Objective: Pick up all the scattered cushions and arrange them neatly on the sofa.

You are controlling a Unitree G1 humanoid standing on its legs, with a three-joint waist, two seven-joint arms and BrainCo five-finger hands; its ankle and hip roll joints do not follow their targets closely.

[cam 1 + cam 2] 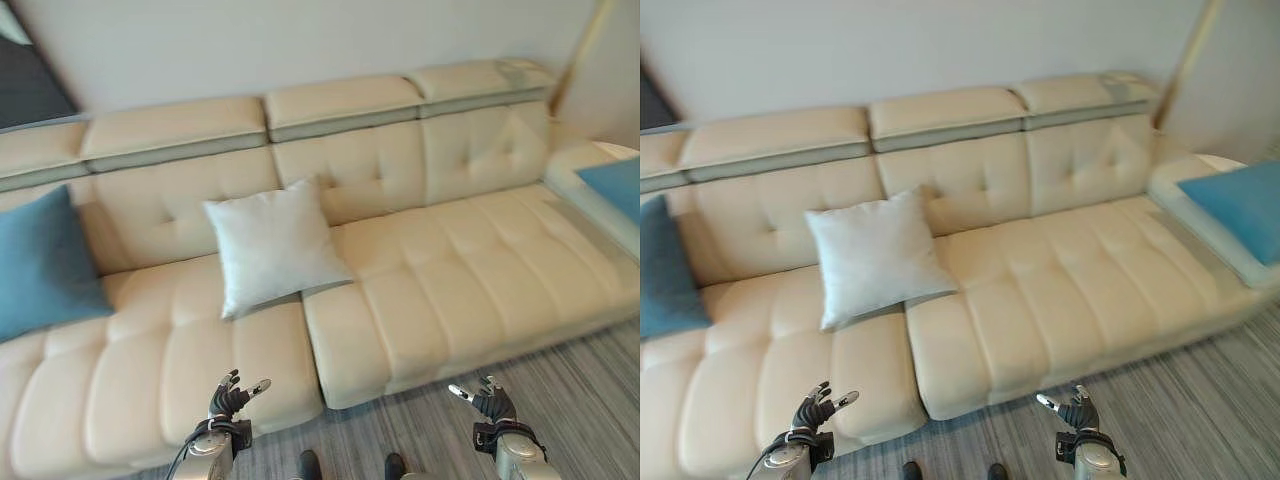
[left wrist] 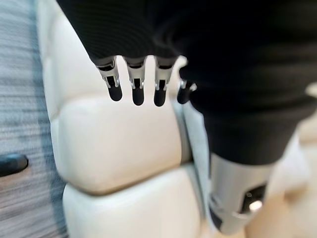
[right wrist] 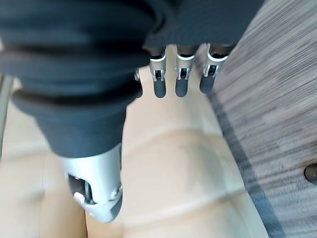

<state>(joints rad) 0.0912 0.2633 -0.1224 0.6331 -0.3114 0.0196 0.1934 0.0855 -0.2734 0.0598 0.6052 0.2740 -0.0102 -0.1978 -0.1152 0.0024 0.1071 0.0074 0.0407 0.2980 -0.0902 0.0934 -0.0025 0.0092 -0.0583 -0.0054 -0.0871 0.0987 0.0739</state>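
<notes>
A long cream sofa [image 1: 450, 270] fills the head views. A white cushion [image 1: 272, 243] leans against its backrest near the middle. A blue cushion [image 1: 40, 265] rests at the sofa's left end, and another blue cushion [image 1: 1245, 205] lies on the right armrest section. My left hand [image 1: 228, 398] hovers low in front of the left seat edge, fingers relaxed and empty. My right hand [image 1: 486, 400] hangs over the floor before the right seat, also open and empty. Seen from each wrist, straight fingers [image 2: 136, 87] and fingers [image 3: 179, 79] point past the seat cushions.
Grey striped floor [image 1: 590, 400] runs along the sofa's front. A pale wall stands behind the backrest. A dark panel [image 1: 30, 85] shows at the upper left, and a light pole [image 1: 1185, 60] leans at the upper right.
</notes>
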